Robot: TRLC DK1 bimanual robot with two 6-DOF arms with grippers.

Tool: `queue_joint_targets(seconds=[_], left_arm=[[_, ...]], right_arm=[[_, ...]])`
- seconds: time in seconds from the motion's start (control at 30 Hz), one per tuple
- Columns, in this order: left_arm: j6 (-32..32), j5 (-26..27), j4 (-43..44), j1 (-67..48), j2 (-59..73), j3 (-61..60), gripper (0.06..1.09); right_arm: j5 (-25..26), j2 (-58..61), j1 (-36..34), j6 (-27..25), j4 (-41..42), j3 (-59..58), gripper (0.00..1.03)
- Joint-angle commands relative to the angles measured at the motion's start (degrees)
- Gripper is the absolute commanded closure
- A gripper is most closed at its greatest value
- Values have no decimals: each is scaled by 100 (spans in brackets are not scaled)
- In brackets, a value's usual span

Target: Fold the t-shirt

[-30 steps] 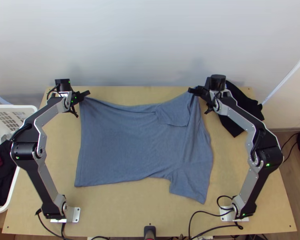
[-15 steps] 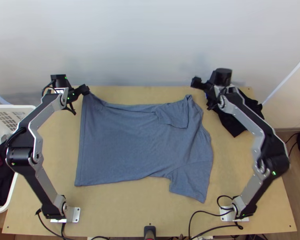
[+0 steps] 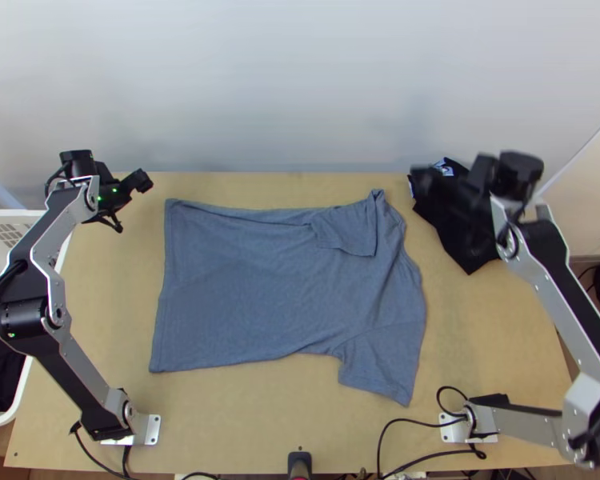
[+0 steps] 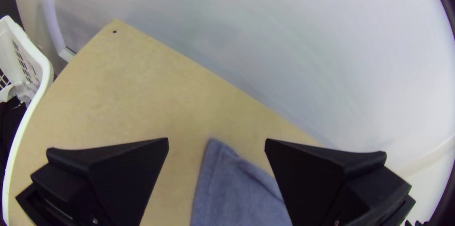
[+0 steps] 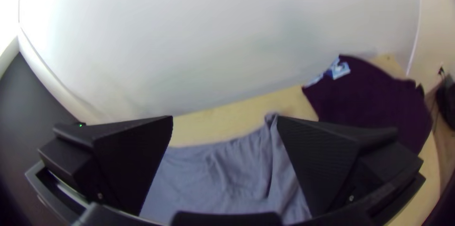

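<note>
In the top view, the blue-grey t-shirt (image 3: 276, 280) lay spread on the table (image 3: 244, 420), one sleeve stretched toward the near edge and the other turned in over the body. The left gripper (image 3: 144, 182) hung near the shirt's far hem corner, apart from it; the right gripper (image 3: 422, 179) was over the black cloth (image 3: 464, 244)

In the left wrist view, the left gripper (image 4: 216, 141) stood wide open and empty, the hem corner seen between its fingers

In the right wrist view, the right gripper (image 5: 225, 119) was likewise wide and empty, rumpled shirt showing between its fingers
</note>
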Motion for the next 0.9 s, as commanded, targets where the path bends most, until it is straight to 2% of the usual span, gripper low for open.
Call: queue_joint_targets(seconds=[0.0,0.13,0.33,0.47,0.63,0.87], left_arm=[[7,189,-167,12,-659,-378,10],[481,251,-466,38,-1397,-905,10],[745,611,-1090,258,-2566,-1187,10],[745,699,-1389,293,-3155,-1178,10],[745,743,-1688,258,-3568,-1204,10],[798,743,-1820,275,-3893,-1415,10]], right_arm=[[-691,-468,-252,213,-682,-700,4],[-1447,-1118,-577,73,-1543,-1482,6],[-1825,-1672,-1192,-929,-2975,-2106,16],[-1860,-1988,-1483,-1395,-3186,-2501,45],[-1860,-2103,-1456,-2019,-3415,-3046,45],[-1860,-1593,-1606,-2309,-3371,-3433,45]])
